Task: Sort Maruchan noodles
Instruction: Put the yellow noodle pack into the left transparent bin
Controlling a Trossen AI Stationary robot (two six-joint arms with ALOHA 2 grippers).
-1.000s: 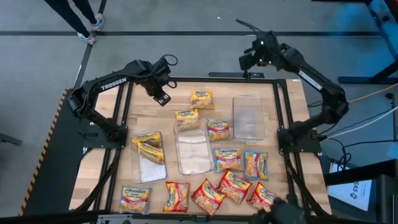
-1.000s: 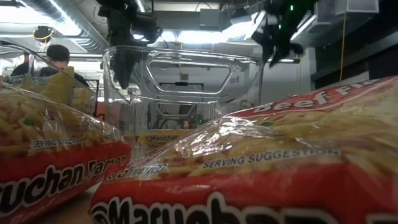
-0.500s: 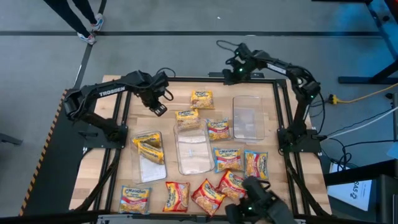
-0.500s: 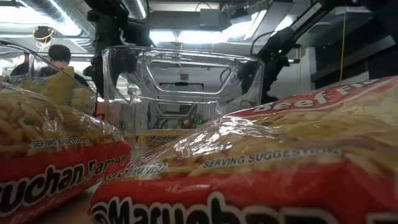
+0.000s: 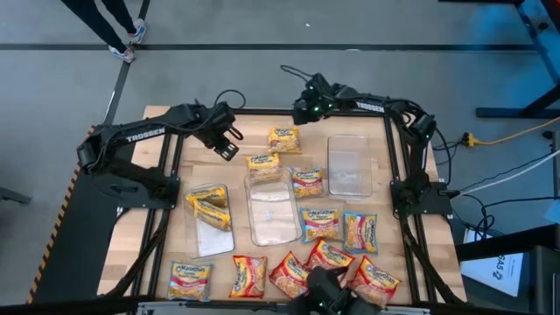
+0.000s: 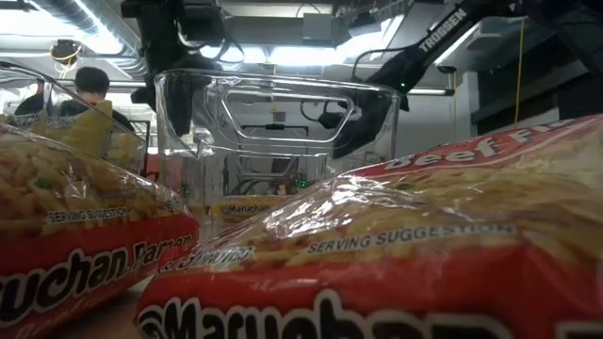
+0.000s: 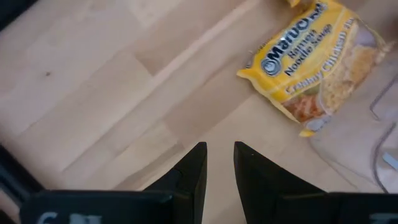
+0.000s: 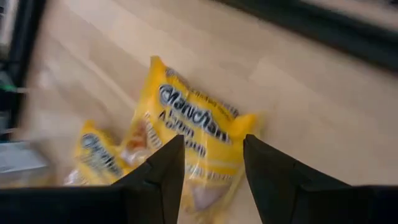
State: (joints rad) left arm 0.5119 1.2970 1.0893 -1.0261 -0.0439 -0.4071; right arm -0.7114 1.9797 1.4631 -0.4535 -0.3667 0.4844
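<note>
The left gripper (image 5: 229,140) is held above bare wood at the far left of the table (image 5: 140,219), its fingers (image 7: 194,168) parted by a narrow gap with nothing between them, and a yellow packet (image 7: 308,65) is seen just ahead of it. Across the middle and near edge the Maruchan noodles (image 5: 319,223) are scattered around three clear trays (image 5: 271,210), two yellow ones lying in the left tray (image 5: 210,229). The right gripper (image 5: 304,107) is poised at the far edge over the farthest yellow packet (image 5: 284,138), its jaws partly open and empty.
</note>
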